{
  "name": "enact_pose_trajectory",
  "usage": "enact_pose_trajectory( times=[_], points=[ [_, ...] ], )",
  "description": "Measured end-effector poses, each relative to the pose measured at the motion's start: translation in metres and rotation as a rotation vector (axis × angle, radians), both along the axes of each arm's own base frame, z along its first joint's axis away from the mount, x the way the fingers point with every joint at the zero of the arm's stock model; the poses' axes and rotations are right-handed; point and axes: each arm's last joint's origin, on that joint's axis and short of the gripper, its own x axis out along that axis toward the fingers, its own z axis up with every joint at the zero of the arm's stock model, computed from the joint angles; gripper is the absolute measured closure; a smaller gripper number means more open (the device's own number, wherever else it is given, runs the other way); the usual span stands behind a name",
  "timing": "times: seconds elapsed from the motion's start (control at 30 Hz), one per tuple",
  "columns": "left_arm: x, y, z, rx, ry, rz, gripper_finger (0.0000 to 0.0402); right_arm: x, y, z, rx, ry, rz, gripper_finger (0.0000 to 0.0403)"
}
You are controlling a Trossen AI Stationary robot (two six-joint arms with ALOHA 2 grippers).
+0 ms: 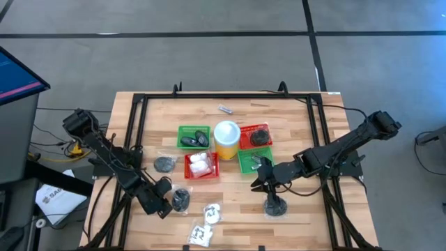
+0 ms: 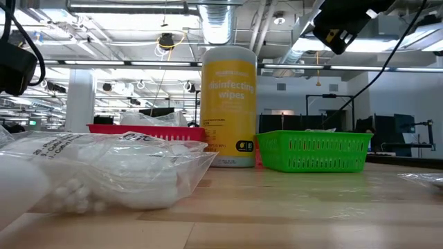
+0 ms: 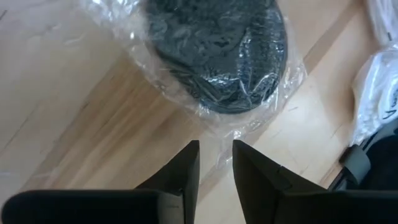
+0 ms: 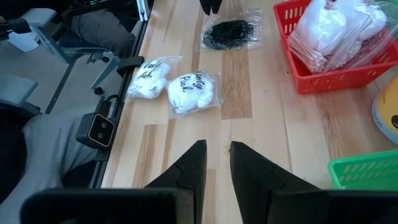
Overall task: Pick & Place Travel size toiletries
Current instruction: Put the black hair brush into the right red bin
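Jaws: left gripper (image 3: 214, 163) slightly apart, holding nothing, just short of the dark round piece in a crinkly clear plastic bag (image 3: 217, 53) on the wooden table (image 3: 74, 124). Right gripper (image 4: 216, 163) narrowly apart, empty. You'd pinch the slack film edge; it looks light, soft, slippery.

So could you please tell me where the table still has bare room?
Bare wood lies between the red basket and the white packets, and behind the yellow tub. Around the baskets and the bagged dark piece, it is crowded.
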Motion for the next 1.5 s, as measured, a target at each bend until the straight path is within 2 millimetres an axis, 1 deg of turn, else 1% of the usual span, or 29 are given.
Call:
enact_pose_trajectory(
  times=[0.23,0.6,0.7,0.8,0.83,0.93,1.27,1.5],
  points=[
    [0.001,0.000,0.000,0.011,-0.016,0.007,0.0314,0.000,0.000,0.000,0.000,0.000,0.000,0.0339],
    [0.005,-0.004,-0.013,0.034,0.001,0.005,0.0316,0.000,0.000,0.000,0.000,0.000,0.000,0.0339],
    [0.005,-0.005,-0.017,0.053,0.015,0.004,0.0334,0.000,0.000,0.000,0.000,0.000,0.000,0.0339],
    [0.005,-0.004,-0.017,0.080,0.009,-0.044,0.0377,0.000,0.000,0.000,0.000,0.000,0.000,0.0339],
    [0.005,-0.004,-0.017,0.083,0.005,-0.053,0.0389,0.000,0.000,0.000,0.000,0.000,0.000,0.0339],
    [0.004,-0.003,-0.014,0.089,-0.016,-0.061,0.0398,0.000,0.000,0.000,0.000,0.000,0.000,0.0339],
    [0.007,-0.005,-0.011,0.102,-0.052,-0.073,0.0401,0.000,0.000,0.000,0.000,0.000,-0.002,0.0339],
    [0.019,-0.017,0.007,0.111,-0.148,-0.166,0.0401,0.000,0.000,0.000,0.000,0.000,-0.002,0.0339]
  ],
)
